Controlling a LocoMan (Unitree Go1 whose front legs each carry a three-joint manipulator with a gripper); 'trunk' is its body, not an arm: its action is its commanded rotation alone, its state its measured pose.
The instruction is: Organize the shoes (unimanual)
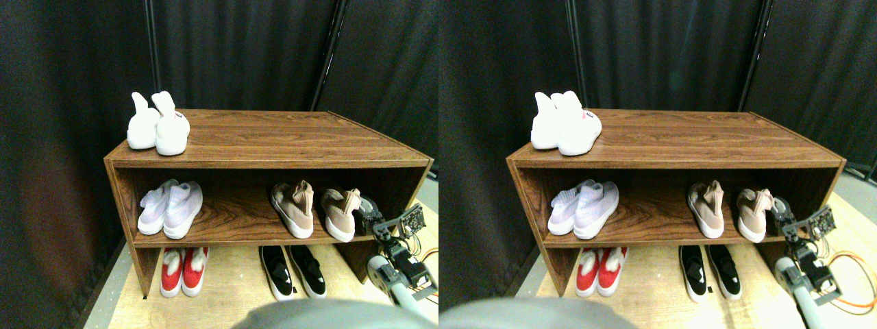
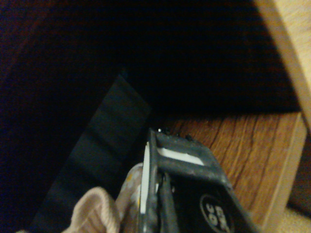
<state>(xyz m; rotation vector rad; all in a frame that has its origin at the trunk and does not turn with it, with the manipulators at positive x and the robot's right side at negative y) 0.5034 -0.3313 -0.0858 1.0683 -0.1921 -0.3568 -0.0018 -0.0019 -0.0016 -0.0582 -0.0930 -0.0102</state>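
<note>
Sharing the middle shelf (image 1: 226, 236) with a lilac-white pair (image 1: 171, 208) at nine o'clock, the tan shoes (image 1: 315, 211) sit toes-forward, lengthwise front-to-back, the right gripper (image 1: 366, 209) against the right shoe's collar (image 2: 97, 213); jaws' opening I cannot tell.

The stereo pair looks forward and slightly down from well back, taking in the whole wooden shoe rack (image 1: 267, 140); the wrist camera sits close inside its middle shelf (image 2: 243, 145) at 4 o'clock of that view, facing the dark rear; both share that shelf board.
</note>
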